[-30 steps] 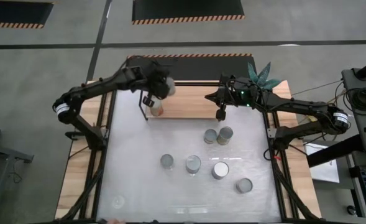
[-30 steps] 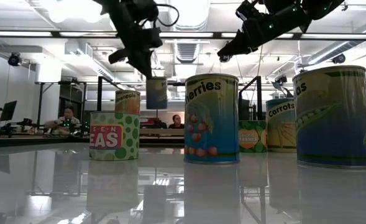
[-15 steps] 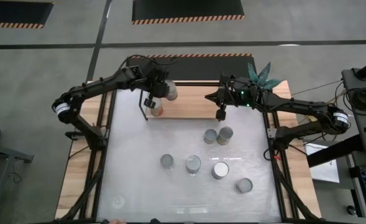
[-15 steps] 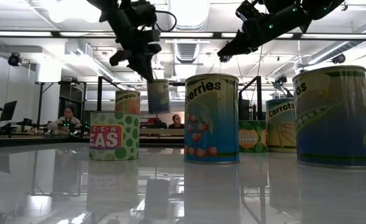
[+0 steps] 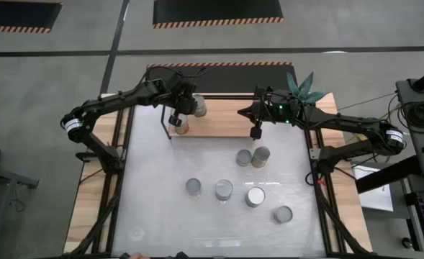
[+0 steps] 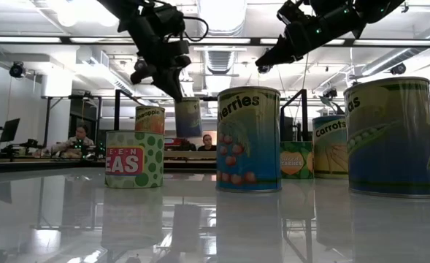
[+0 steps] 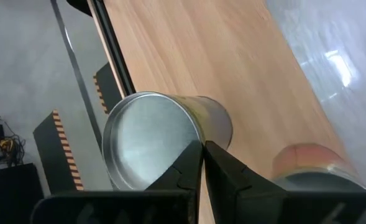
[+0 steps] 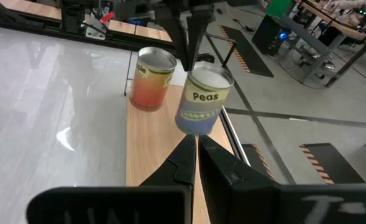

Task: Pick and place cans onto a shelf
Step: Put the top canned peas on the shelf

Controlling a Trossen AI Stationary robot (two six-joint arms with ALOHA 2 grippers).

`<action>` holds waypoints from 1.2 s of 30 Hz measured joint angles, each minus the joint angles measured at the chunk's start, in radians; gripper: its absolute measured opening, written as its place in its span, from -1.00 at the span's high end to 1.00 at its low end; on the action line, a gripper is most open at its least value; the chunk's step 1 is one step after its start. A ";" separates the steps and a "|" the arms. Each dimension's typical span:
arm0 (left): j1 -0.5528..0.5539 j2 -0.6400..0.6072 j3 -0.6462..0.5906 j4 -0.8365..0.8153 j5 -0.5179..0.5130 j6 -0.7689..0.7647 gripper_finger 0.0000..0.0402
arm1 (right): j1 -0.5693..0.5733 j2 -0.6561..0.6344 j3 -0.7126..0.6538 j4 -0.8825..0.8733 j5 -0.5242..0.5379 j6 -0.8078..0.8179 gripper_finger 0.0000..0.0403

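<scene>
My left gripper (image 5: 188, 108) is shut on a blue "Peas" can (image 8: 201, 99) over the left end of the wooden shelf (image 5: 222, 121). An orange-labelled can (image 8: 150, 78) stands upright on the shelf beside it. My right gripper (image 5: 255, 132) is shut and empty above the shelf, right of the middle. Several more cans stand on the white table, among them a touching pair (image 5: 253, 156) and a row nearer the front (image 5: 224, 190). My left gripper pinches the Peas can's top rim (image 7: 194, 144) between its two fingers, one on the lid side and one on the outer wall. The fingers (image 8: 191, 37) come from above, pointing down. The can hangs tilted below them, over the board; whether its base touches it, I cannot tell.
A green plant (image 5: 301, 86) stands at the shelf's far right corner. Black rods frame the shelf, with an upright (image 5: 170, 129) at its near left. In the low view big cans (image 6: 248, 139) stand close to the camera. People sit in the room behind.
My left gripper has gone down toward the shelf with the Peas can. The can now hangs lower, beside the orange-labelled can, still tilted. My right arm has kept still.
</scene>
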 joint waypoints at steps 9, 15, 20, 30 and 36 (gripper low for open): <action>-0.002 0.076 0.017 0.045 -0.053 0.001 1.00 | 0.000 0.000 0.000 -0.001 0.000 0.000 0.96; -0.001 0.076 0.029 0.035 -0.053 -0.024 1.00 | 0.000 0.000 0.000 -0.008 0.000 -0.002 0.96; -0.001 0.079 0.026 0.000 -0.053 -0.024 1.00 | 0.000 -0.001 0.000 -0.008 0.000 -0.002 0.96; -0.001 0.087 0.025 0.001 -0.053 -0.024 1.00 | 0.000 -0.001 0.000 -0.009 0.000 0.001 0.96; -0.001 0.087 0.025 -0.003 -0.053 -0.024 1.00 | 0.000 -0.001 0.000 -0.014 0.000 0.001 0.96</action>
